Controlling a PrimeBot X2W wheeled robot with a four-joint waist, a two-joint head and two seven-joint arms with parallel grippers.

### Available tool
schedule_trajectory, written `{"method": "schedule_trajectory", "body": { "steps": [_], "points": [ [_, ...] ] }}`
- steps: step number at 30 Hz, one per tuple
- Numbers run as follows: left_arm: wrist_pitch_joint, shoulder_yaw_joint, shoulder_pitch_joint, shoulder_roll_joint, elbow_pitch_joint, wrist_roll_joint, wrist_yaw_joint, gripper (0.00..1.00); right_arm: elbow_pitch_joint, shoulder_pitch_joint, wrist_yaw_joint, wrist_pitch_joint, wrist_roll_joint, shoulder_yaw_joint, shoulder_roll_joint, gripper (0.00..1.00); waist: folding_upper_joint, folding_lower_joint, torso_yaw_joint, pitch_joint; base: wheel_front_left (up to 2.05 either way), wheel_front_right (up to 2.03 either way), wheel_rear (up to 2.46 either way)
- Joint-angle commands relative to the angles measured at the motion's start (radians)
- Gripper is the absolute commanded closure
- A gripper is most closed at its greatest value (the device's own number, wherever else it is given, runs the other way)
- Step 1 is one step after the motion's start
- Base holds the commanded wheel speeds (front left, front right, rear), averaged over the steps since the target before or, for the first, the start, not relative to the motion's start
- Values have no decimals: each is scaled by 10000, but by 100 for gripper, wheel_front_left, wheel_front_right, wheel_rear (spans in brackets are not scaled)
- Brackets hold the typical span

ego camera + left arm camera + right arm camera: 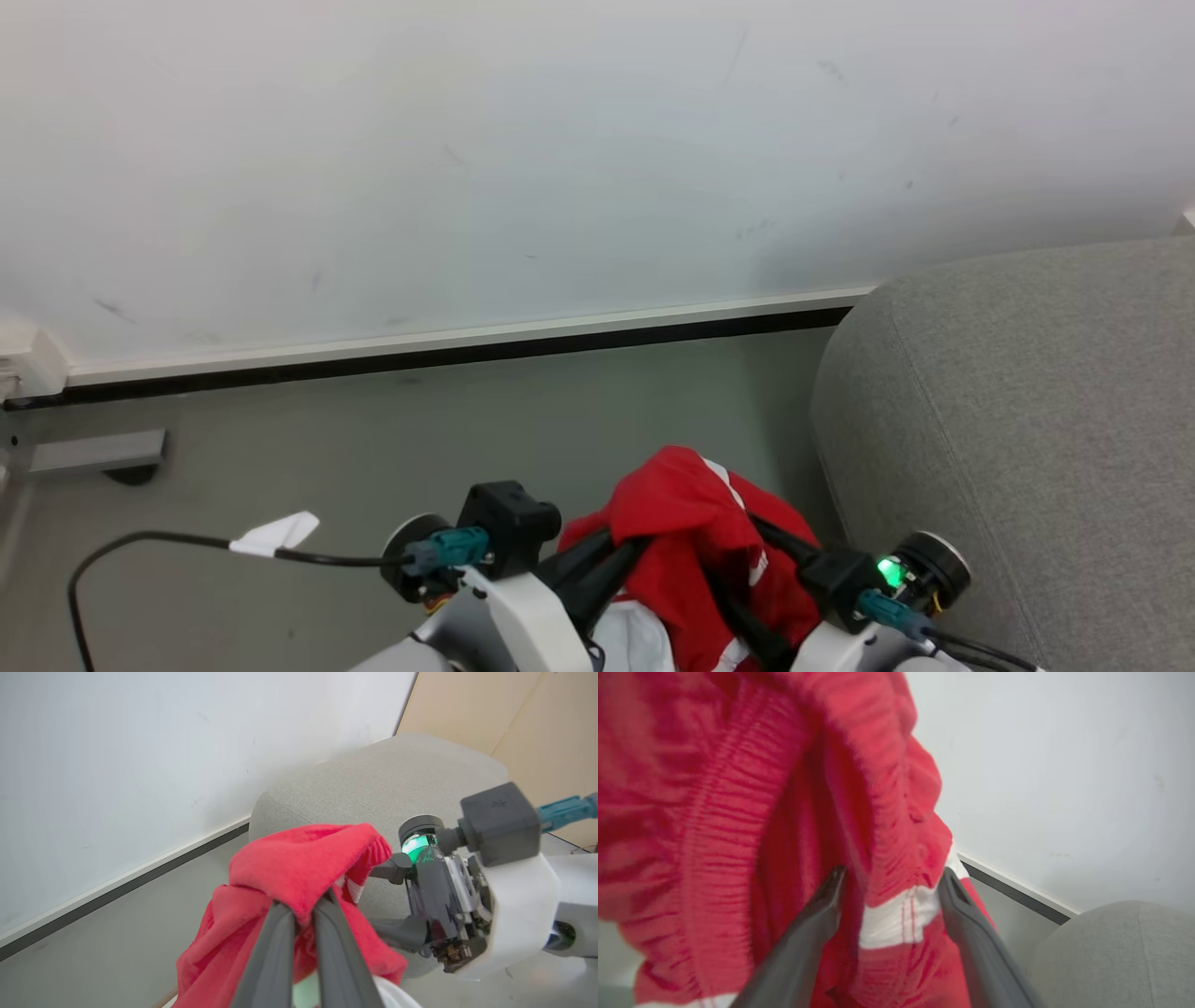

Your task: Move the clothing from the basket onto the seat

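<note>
Left gripper (306,905) clenches the soft red white-striped garment (299,868) beside the grey upholstered seat (373,779), undelivered; right gripper (893,875) spread open

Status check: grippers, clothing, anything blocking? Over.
Left gripper shut on clothing, held up. Right gripper open, astride it. No obstacle seen toward seat.

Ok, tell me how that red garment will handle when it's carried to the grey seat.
Probably floppy: the clothing drapes over the shut left pincer, so it should sag and swing. Likely light, since one pinch holds it up. The fuzzy knit looks grippy, not slippery, though loose folds might snag the open right pincer.
</note>
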Motion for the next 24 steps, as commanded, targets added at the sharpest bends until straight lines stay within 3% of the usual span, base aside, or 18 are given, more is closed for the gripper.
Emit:
{"method": "schedule_trajectory", "body": {
  "steps": [1, 6, 8, 9, 20, 24],
  "points": [
    [44, -28, -134, -41, -36, 95, -51, 100, 407, -322, -23, -94, 95, 151, 106, 0, -1, -1, 28, -14, 0, 0, 0],
    [29, -73, -207, -155, -21, 25, -118, 100, 1944, -954, -23, -439, 941, 433, 831, 0, -1, -1, 88, -36, 0, 0, 0],
    [8, -85, -213, -180, 30, -6, -136, 100, 2420, -1150, -23, -581, 1484, 325, 1042, 79, -1, -1, 108, -40, 0, 0, 0],
    [0, -82, -209, -182, 70, -17, -143, 100, 2585, -1196, -23, -587, 1771, 376, 1142, 100, -1, -1, 123, -39, 0, 0, 0],
    [-355, 43, 135, -50, 694, -123, 31, 99, 2920, -2065, -23, -919, 3508, 1192, 1359, 100, -1, -1, 52, 19, 0, 0, 0],
    [-570, 92, 247, -180, 993, -189, 93, 60, 2723, -2239, -23, -1027, 3861, 1400, 1229, 100, -1, -1, 64, 33, 0, 0, 0]
  ]
}}
